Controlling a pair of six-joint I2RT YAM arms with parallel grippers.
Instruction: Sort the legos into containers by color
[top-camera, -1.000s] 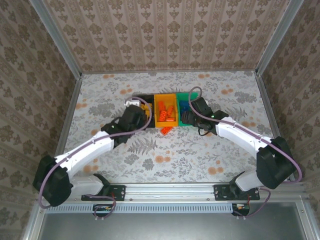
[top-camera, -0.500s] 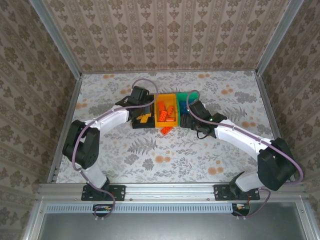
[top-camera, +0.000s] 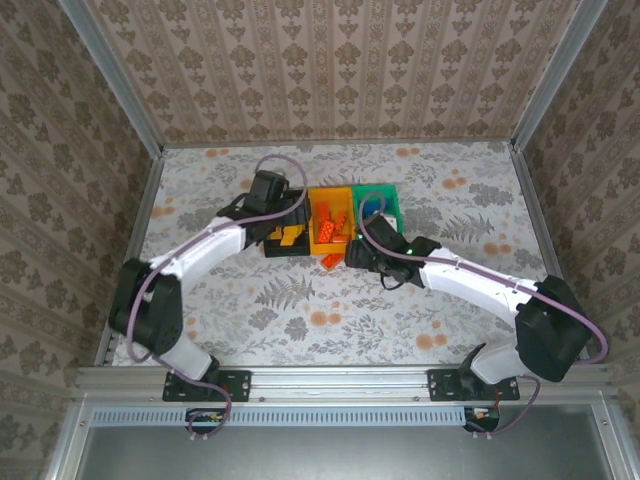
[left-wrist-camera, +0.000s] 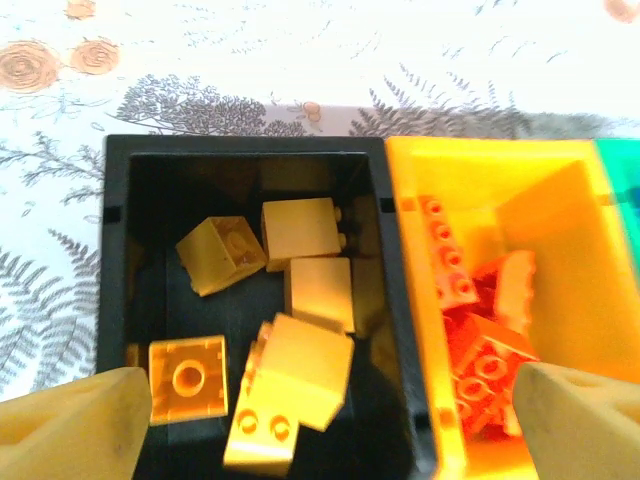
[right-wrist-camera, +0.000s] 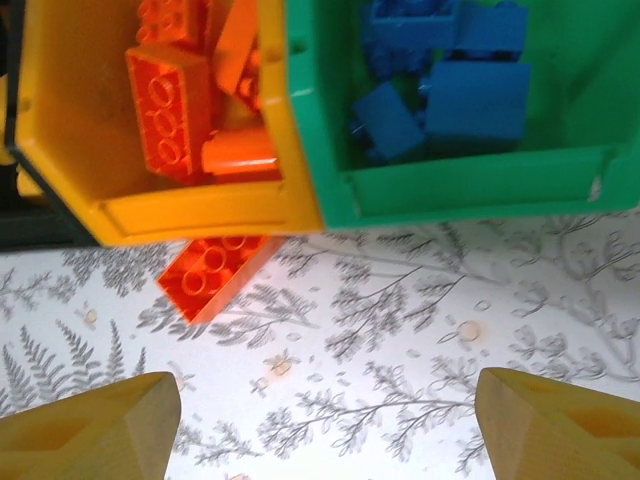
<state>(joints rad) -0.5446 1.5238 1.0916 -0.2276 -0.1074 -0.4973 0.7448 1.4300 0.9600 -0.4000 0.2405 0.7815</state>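
My left gripper (left-wrist-camera: 328, 432) hangs open over the black container (left-wrist-camera: 114, 250), with nothing between its fingers. Several yellow legos (left-wrist-camera: 300, 365) lie inside that bin. To its right the orange-yellow container (left-wrist-camera: 590, 260) holds several orange-red legos (left-wrist-camera: 480, 360). My right gripper (right-wrist-camera: 325, 430) is open above the table, just in front of the bins. The green container (right-wrist-camera: 470, 185) holds several blue legos (right-wrist-camera: 470, 100). One orange-red lego (right-wrist-camera: 212, 275) lies on the table against the front of the orange-yellow container (right-wrist-camera: 200, 215), ahead and left of the right gripper.
From above, the three joined bins sit mid-table, the orange-yellow one (top-camera: 330, 192) beside the green one (top-camera: 386, 196). Both arms reach in from the near edge. Metal frame rails (top-camera: 140, 230) border the floral table on each side.
The left gripper has opened over the black bin. The right gripper has drawn back from over the green bin to the table in front of the bins.
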